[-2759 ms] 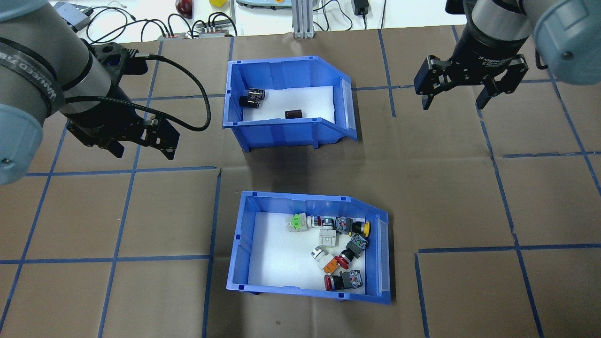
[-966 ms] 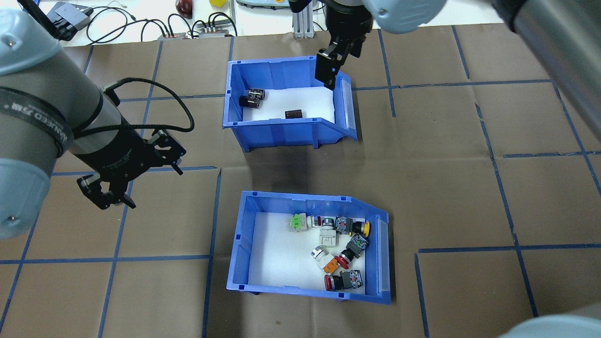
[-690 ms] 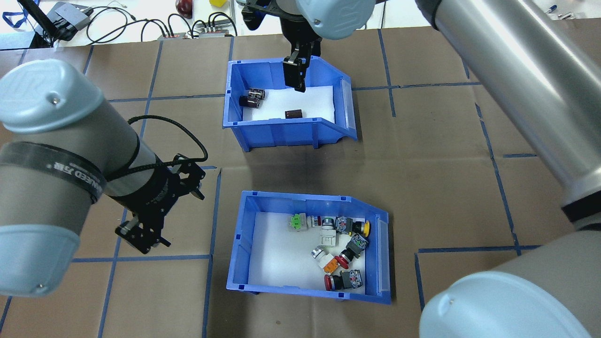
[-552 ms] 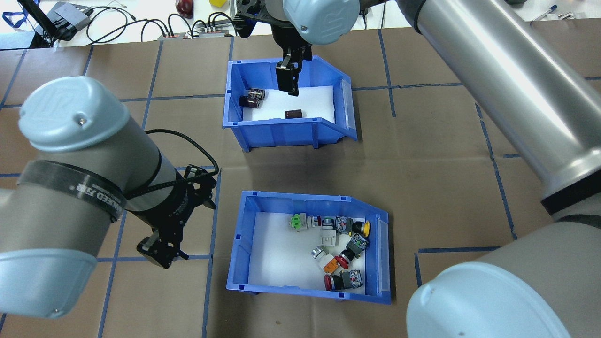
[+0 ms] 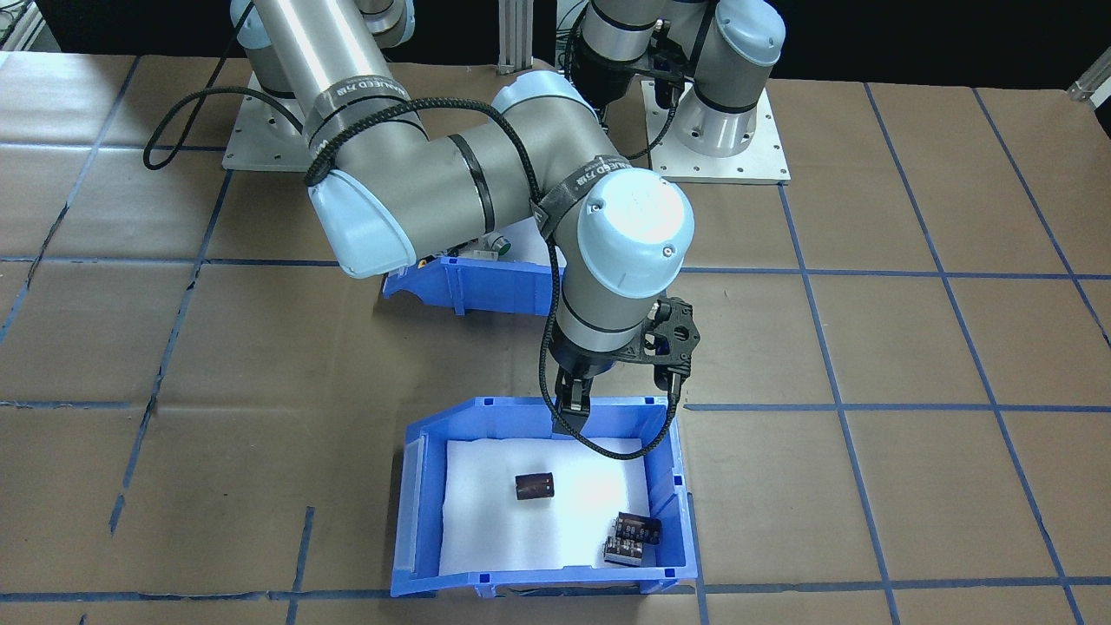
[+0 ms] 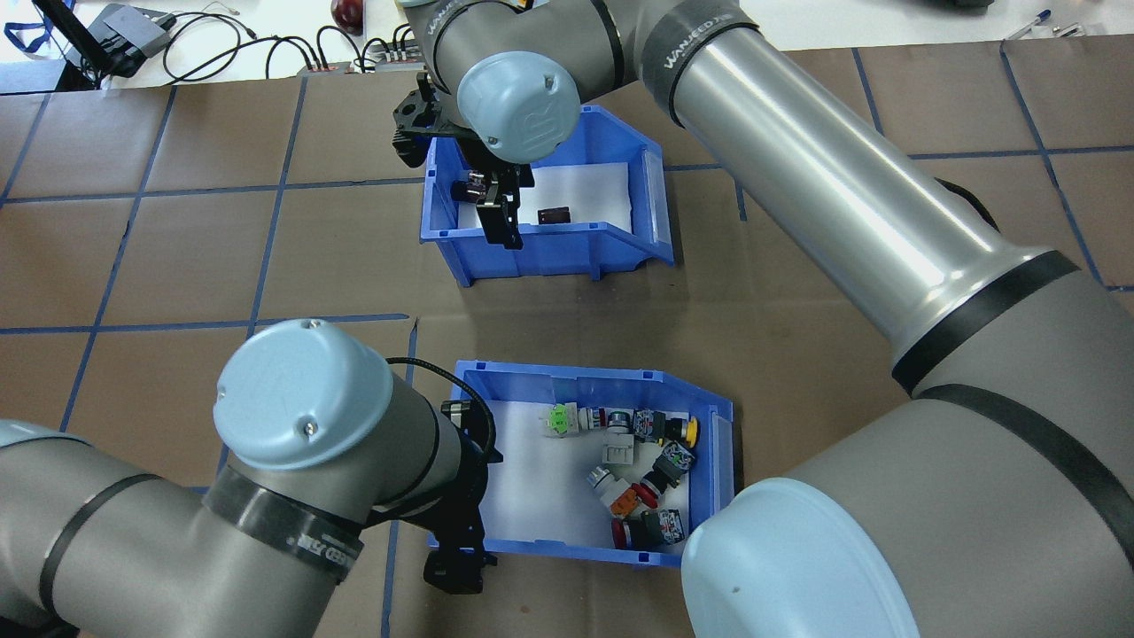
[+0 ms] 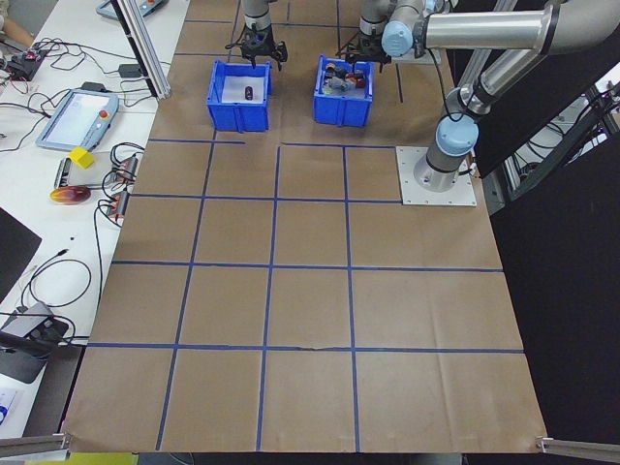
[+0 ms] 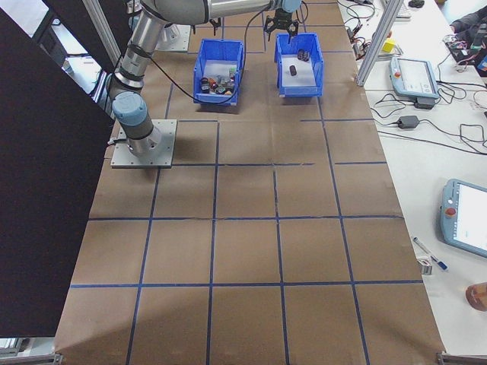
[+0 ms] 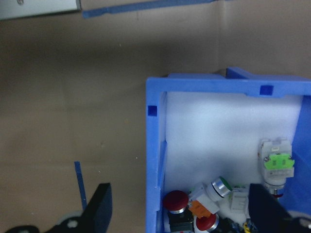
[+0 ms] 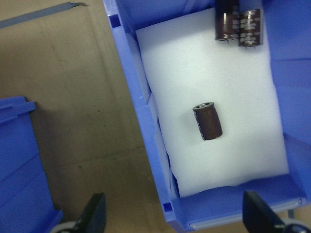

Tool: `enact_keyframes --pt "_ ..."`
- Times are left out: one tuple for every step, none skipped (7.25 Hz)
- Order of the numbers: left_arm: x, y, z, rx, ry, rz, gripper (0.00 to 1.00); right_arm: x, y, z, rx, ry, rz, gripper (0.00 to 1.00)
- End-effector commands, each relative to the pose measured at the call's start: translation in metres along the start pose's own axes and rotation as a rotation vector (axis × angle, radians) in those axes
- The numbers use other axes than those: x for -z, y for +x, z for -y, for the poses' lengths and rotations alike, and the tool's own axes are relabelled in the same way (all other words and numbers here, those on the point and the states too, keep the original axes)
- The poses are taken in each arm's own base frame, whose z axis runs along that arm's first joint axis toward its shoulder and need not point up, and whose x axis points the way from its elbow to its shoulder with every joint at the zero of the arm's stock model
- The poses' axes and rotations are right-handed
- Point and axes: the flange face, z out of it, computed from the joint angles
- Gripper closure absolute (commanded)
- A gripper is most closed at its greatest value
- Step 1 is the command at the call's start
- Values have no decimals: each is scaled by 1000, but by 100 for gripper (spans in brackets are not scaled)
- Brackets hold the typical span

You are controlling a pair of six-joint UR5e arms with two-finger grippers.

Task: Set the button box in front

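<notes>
Bins: two; button box [image 6: 580, 381] one, other bin [image 6: 549, 244] holding three dark parts [image 10: 209, 121].

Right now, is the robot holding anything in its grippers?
No, nothing is held yet. The left gripper is open astride a side wall of the button box. The right gripper is open astride a wall of the other bin.
</notes>
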Motion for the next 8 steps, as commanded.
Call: enact_keyframes --pt "-30 -22 -23 77 7 9 1 -32 5 12 15 -3 1 0" --pt "-42 -20 -35 97 6 0 1 -47 5 13 17 13 -22 0" --pt "-53 -26 -43 92 17 18 1 -63 6 13 9 36 -53 5" --pt "-58 -29 -47 103 25 29 1 -62 7 10 6 45 -74 26" --pt "-67 -29 -49 97 39 46 1 -56 7 9 6 49 -78 57" --pt "-79 -22 -49 89 73 36 1 -56 7 9 7 47 -77 72" --pt "-88 -16 -50 89 95 29 2 -54 8 9 6 36 -91 87" --pt "-94 -20 -51 90 104 40 2 -49 11 7 4 23 -120 93"
